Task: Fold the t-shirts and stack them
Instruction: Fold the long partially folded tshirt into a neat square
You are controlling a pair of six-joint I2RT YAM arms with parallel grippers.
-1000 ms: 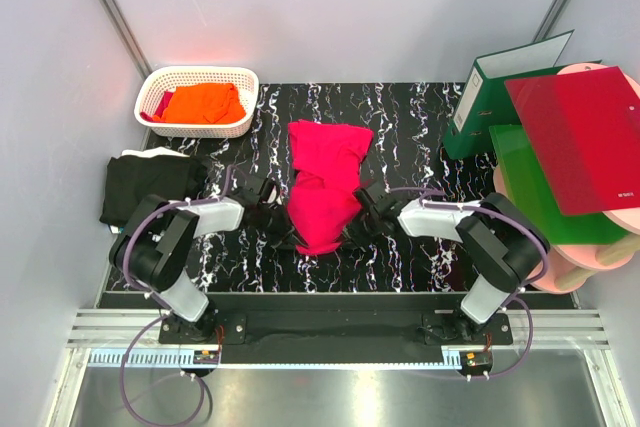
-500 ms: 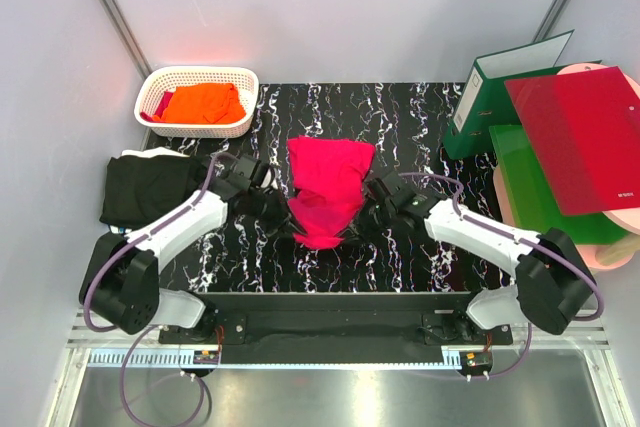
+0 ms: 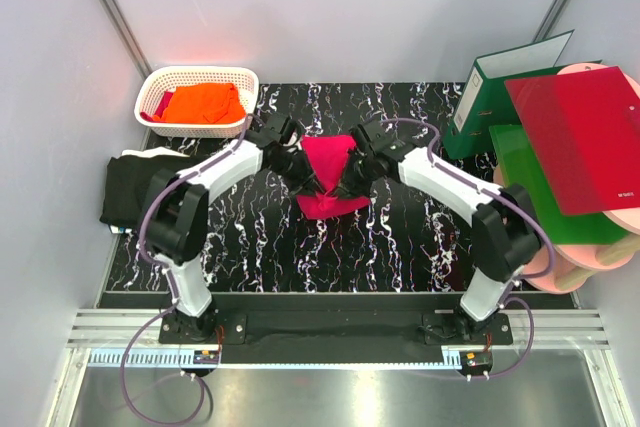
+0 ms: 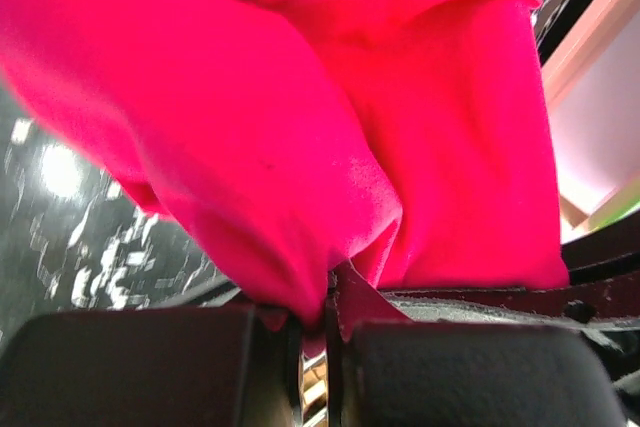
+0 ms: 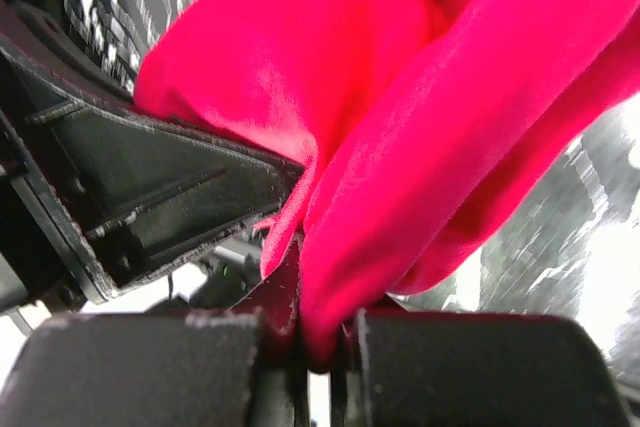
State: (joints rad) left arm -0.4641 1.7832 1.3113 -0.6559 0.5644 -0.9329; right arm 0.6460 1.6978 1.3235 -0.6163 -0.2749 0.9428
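I've got the black table (image 3: 400,237) with its white marble veining in view. A white basket (image 3: 200,129) sits in the far left corner. On the left edge lies a black t-shirt (image 3: 140,187), folded into a neat rectangle and reaching out past the edge. The pink t-shirt (image 3: 328,187) is bunched around the middle, nearer the far edge, and its near end is held up in my grippers. A green binder (image 3: 480,97) stands upright at the far right corner.
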